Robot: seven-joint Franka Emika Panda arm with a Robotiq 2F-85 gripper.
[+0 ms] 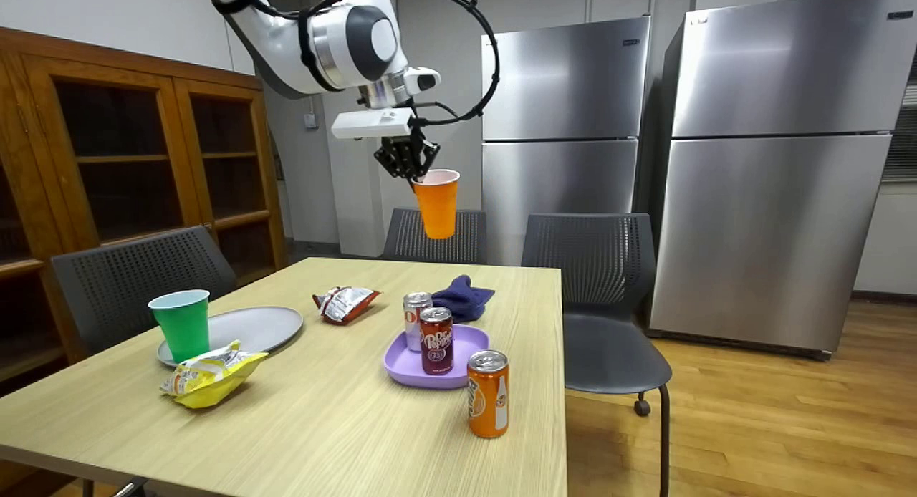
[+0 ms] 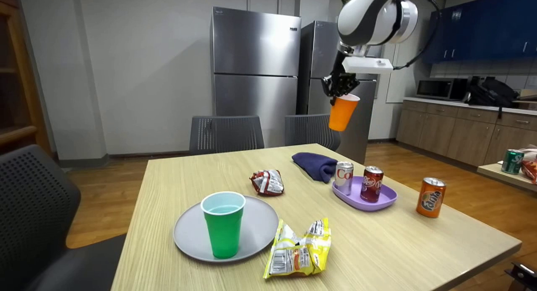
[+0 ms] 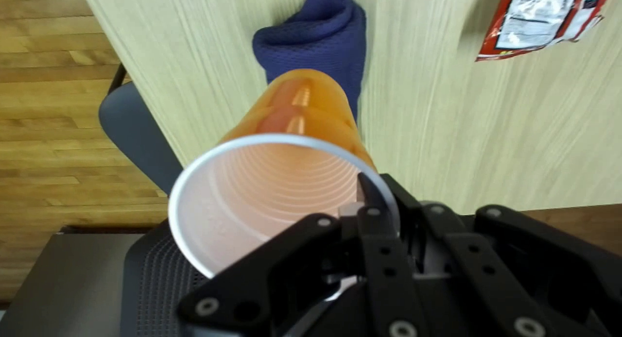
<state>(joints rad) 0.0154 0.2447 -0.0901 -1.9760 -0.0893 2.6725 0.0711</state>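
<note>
The orange cup [image 1: 438, 207] hangs tilted, higher than the table [image 1: 322, 389]. The gripper [image 3: 380, 190] pinches its wall at the mouth's 3 o'clock in the wrist view, one finger inside, one outside. Caution: a jolt could pivot the cup about this one-sided hold. Same view: blue cloth [image 3: 320, 53] at the cup's 12 o'clock, red snack bag [image 3: 544, 19] at 2.

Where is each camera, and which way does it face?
In an exterior view: nearest the Fanta can, facing fridges and wooden cabinet; arm above.
In an exterior view: nearest the yellow bag, facing fridges and microwave; arm upper right.
Wrist view: on the arm, facing down past orange cup to table; gripper shows.
Both exterior views share table and gripper.
</note>
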